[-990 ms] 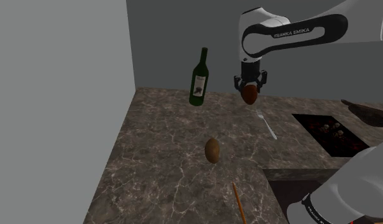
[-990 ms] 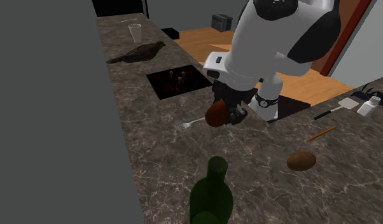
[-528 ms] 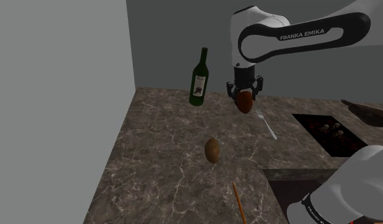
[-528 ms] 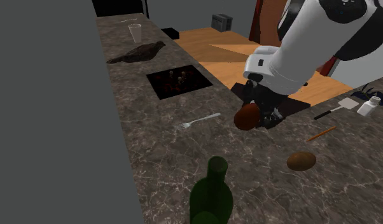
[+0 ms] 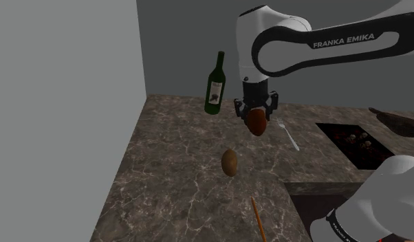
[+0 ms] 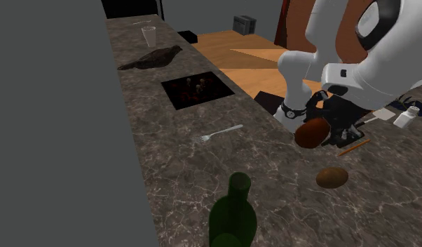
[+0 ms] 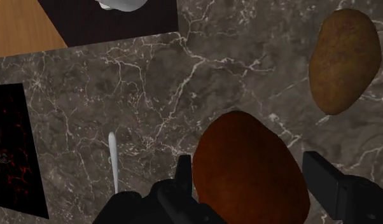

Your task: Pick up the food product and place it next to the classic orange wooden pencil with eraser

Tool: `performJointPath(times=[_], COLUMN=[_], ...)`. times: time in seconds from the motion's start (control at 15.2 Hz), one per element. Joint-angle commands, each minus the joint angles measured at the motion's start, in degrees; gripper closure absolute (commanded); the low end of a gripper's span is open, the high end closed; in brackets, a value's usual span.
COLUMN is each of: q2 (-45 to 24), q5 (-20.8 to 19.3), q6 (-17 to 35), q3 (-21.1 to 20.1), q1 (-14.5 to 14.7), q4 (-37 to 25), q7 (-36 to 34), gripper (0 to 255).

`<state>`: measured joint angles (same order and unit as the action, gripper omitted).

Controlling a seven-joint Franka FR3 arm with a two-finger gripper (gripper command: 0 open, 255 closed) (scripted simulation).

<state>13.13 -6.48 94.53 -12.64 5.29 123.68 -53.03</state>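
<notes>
Cannot see the near end of the pencil [image 5: 257, 218], cut by the shoulder view's bottom edge, nor the lower body of the bottle [image 6: 233, 214], cut by the second exterior view's. Cannot follow the fork [image 7: 112, 159] past its handle, lost behind the gripper [image 7: 252, 170] in the wrist view. Cannot make out the bits in the black recess [image 5: 333, 130].
</notes>
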Motion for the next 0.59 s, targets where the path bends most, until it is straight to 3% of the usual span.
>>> performJointPath(times=[0.0, 0.53], q2=[0.3, -1.8], q5=[1.4, 5.8], q6=[-0.6, -2.4], q3=[-1.8, -8.8], q1=[1.4, 6.4], q4=[0.1, -2.8], q7=[-2.8, -13.7], gripper=[255, 255])
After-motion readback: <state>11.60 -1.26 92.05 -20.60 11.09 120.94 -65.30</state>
